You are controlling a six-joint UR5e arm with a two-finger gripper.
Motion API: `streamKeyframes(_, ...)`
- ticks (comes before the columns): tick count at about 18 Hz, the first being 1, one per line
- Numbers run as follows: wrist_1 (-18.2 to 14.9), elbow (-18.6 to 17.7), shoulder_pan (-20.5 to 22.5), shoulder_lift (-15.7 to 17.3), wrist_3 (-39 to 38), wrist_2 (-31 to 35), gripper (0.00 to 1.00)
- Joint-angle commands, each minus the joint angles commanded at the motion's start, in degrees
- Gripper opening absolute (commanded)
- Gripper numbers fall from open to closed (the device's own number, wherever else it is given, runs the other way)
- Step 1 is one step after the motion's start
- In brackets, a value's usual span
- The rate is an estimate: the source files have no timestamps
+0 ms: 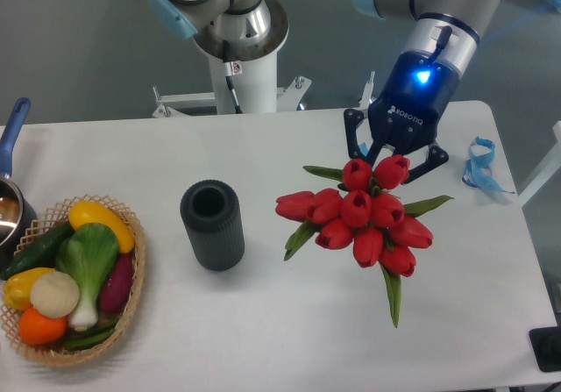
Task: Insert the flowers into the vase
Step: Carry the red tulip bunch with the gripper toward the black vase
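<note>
The flowers [364, 221] are a bunch of red tulips with green leaves at centre right, heads facing the camera, one long leaf pointing toward the front edge. My gripper [388, 166] comes down from the back right, directly behind the top of the bunch. Its two fingers [352, 133] stand apart on either side of the bunch and appear closed on it; the fingertips are hidden behind the tulip heads. The vase [212, 224] is a short dark grey ribbed cylinder standing upright with an open, empty mouth, well to the left of the flowers.
A wicker basket [131, 304] of colourful vegetables sits at the front left. A metal pot with a blue handle [10, 133] stands at the left edge. A blue ribbon [480, 166] lies at the right. A second arm's white base [238, 54] stands behind the table.
</note>
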Motion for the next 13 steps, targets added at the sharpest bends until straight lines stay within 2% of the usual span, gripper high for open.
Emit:
streamKeyframes(11, 0.0, -0.4, -1.1, -0.2, 1.5, 0.0, 0.22)
streamKeyframes(13, 0.1, -0.4, -2.7, -0.5, 3.2, -0.1, 0.22)
